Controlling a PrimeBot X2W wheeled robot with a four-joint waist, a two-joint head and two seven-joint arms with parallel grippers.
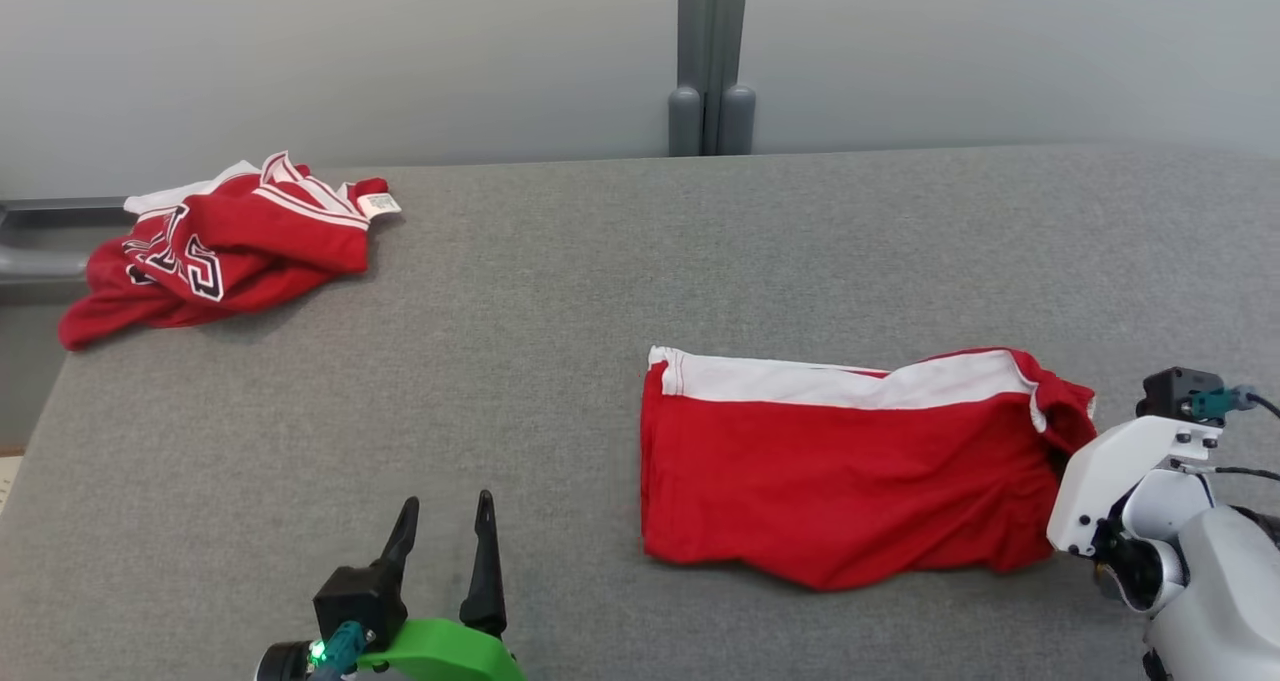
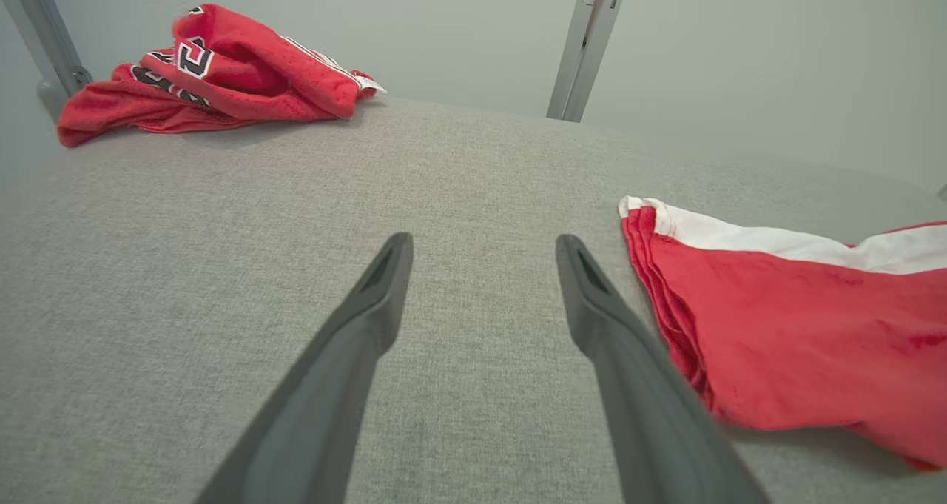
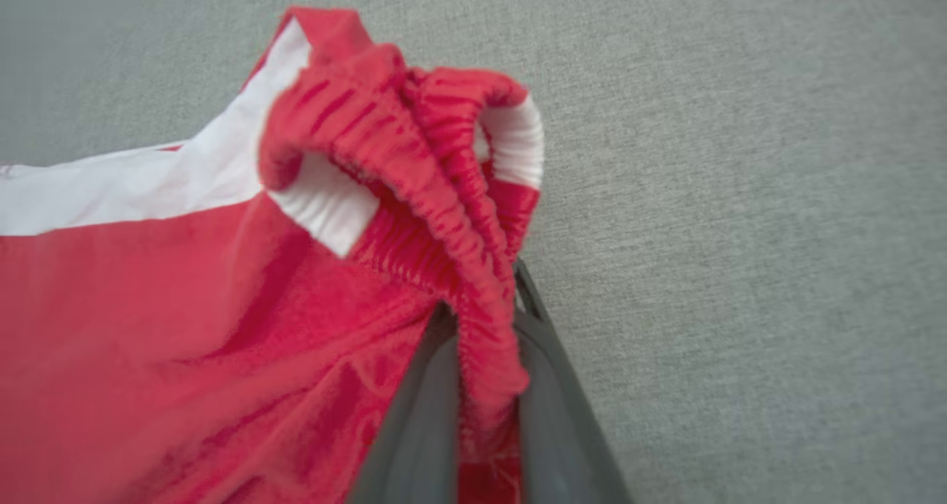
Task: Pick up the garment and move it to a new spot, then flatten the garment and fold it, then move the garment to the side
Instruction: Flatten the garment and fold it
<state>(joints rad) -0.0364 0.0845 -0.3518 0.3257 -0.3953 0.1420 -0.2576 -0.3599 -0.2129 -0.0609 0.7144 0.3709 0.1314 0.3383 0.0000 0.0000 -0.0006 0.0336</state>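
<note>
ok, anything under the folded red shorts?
The shorts lie on the grey table; nothing sticks out along their edges. The right gripper pinches the waistband end between its fingers. Anything beneath the cloth is covered.

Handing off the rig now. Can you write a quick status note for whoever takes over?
Left gripper: open, empty, over bare table, left of the shorts.
Right gripper: shut on the waistband at the shorts' right end.
Shorts: folded, lying right of centre. A crumpled jersey sits at the far left corner.
Under way: folding, it seems.
Left: move the shorts aside and release.
</note>
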